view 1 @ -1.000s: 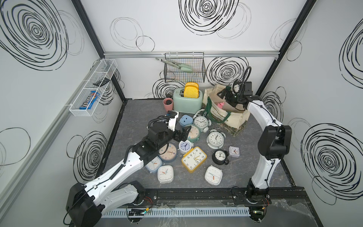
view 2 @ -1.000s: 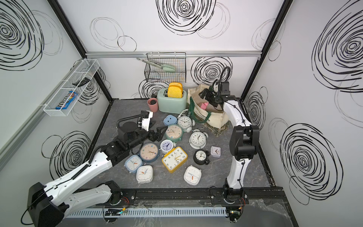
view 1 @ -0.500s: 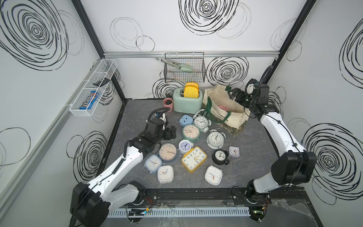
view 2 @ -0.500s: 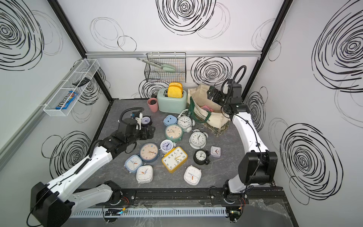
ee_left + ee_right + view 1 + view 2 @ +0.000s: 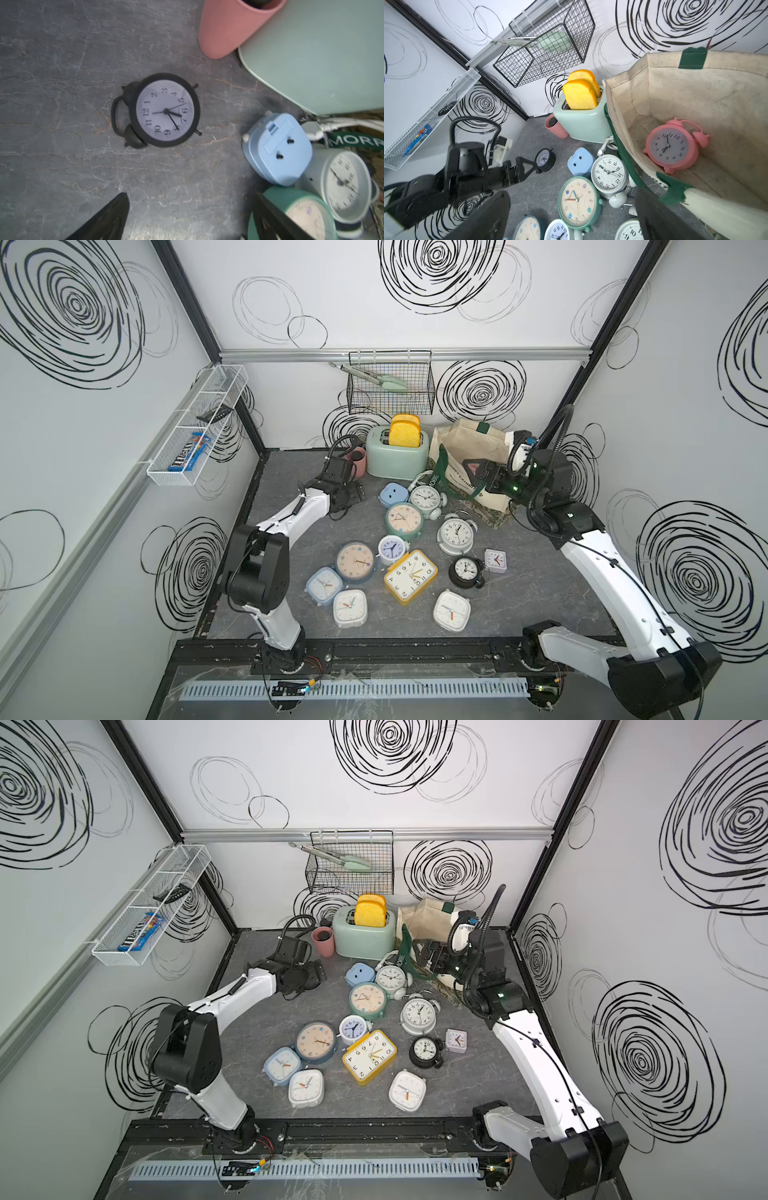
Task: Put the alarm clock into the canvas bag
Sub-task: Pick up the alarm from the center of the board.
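Note:
A small black twin-bell alarm clock (image 5: 164, 110) lies face up on the grey tabletop beside the pink cup (image 5: 226, 31). My left gripper (image 5: 190, 199) hovers just short of it, open and empty. In both top views the left gripper (image 5: 353, 494) hides this clock. The right wrist view shows the clock (image 5: 545, 160) at the left fingertips (image 5: 525, 166). The cream canvas bag (image 5: 469, 443) with green handles stands open at the back right, with a pink alarm clock (image 5: 670, 147) inside. My right gripper (image 5: 478, 477) hangs open and empty at the bag's front rim.
Several more alarm clocks lie mid-table, among them a yellow rectangular one (image 5: 410, 576) and a mint round one (image 5: 404, 519). A mint toaster (image 5: 397, 456) with toast stands next to the bag. A wire basket (image 5: 390, 385) hangs on the back wall.
The left arm swung back toward the pink cup and came down over the small black clock. The right arm pulled back from the bag's mouth. Both grippers stayed open.

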Tool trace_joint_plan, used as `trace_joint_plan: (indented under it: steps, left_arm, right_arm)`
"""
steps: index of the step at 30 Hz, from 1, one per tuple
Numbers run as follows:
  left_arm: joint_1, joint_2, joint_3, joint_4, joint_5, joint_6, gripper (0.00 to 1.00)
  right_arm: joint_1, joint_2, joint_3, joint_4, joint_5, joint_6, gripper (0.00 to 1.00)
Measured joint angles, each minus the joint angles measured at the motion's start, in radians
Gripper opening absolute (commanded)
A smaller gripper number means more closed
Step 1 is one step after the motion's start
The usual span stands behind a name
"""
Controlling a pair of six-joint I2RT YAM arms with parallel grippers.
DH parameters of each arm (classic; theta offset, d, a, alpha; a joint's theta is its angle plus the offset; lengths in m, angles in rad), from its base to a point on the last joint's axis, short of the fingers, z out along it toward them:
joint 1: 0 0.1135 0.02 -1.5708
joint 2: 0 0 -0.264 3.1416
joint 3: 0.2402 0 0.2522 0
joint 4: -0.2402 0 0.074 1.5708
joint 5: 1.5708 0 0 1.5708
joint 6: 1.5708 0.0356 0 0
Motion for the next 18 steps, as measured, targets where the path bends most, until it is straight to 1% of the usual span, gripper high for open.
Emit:
trace_joint_plan:
  steps: [4, 8, 12, 18]
  left_arm:
    - [0.053, 0.094, 0.07, -0.005, 0.001, -0.003, 0.96]
    - [0.082, 0.18, 0.156, -0.019, 0.003, 0.009, 0.96]
    - [0.082, 0.221, 0.209, -0.041, 0.005, 0.018, 0.96]
    - [0.072, 0.27, 0.272, -0.055, -0.002, 0.019, 0.96]
  right_arm:
    - [0.038, -0.035, -0.05, -0.023, -0.008, -0.023, 0.97]
    - [0.086, -0.06, -0.1, -0.026, -0.018, -0.038, 0.97]
    - [0.119, -0.063, -0.137, -0.027, -0.033, -0.045, 0.97]
    - [0.134, -0.063, -0.145, -0.027, -0.052, -0.053, 0.97]
